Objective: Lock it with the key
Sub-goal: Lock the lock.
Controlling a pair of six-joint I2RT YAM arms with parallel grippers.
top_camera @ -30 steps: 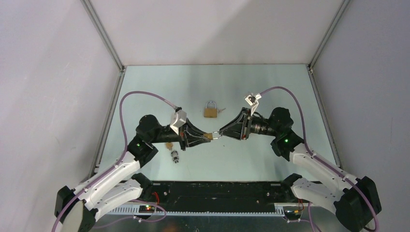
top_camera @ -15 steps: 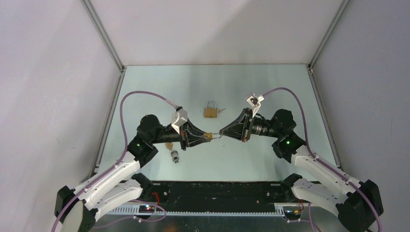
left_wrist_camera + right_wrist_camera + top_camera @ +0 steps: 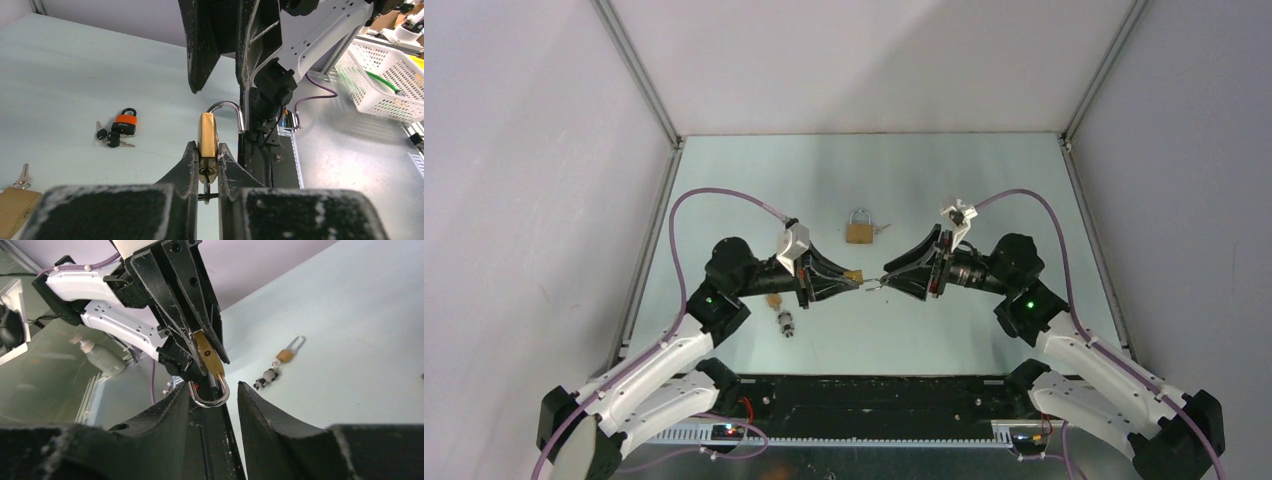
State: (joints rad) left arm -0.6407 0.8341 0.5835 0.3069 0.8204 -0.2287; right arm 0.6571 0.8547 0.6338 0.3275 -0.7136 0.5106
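— Looking for the padlock [image 3: 207, 134], where is it?
— Above the counter [image 3: 984, 180], pinched by the left end effector [image 3: 206, 150]. Its open shackle points at the right end effector [image 3: 214, 386], whose fingers stand spread close to it.
— And around them?
— A second brass padlock [image 3: 858, 232] lies behind them, and an orange padlock [image 3: 124, 121] lies apart.
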